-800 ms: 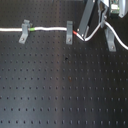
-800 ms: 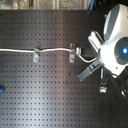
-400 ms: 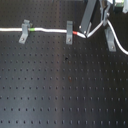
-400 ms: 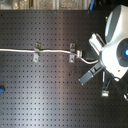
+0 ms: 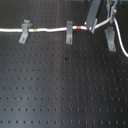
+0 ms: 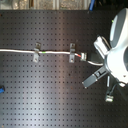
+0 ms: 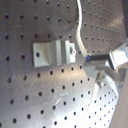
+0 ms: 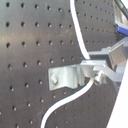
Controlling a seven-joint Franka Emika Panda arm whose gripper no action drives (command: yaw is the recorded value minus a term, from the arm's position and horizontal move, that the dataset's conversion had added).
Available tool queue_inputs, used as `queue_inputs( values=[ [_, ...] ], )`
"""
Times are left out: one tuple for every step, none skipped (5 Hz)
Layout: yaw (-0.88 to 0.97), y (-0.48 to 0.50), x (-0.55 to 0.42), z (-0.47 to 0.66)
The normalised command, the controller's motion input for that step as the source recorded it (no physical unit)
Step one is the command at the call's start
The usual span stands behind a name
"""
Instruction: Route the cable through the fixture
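Your cable [image 5: 50, 30] sits through two clips along the top of the first exterior view, its loose part held partway along in closed jaws at upper right. Third clip [image 5: 110, 38] remains unthreaded. Risk: excess tension here could pull the cable from the middle clip [image 5: 69, 32].

no readable text, label, brand, number or sign shows in any view.
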Motion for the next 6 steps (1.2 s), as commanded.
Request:
queue_inputs(
  values=[
    [-0.29,0.112,0.316,0.0],
    [-0.44,0.096,0.24,0.0],
    [-0.54,0.108,0.097,0.18],
    [-0.08,0.112,-0.153,0.37],
    [0.6,0.091,-0.325,0.26],
    [0.75,0.12,-0.225,0.21]
  ],
)
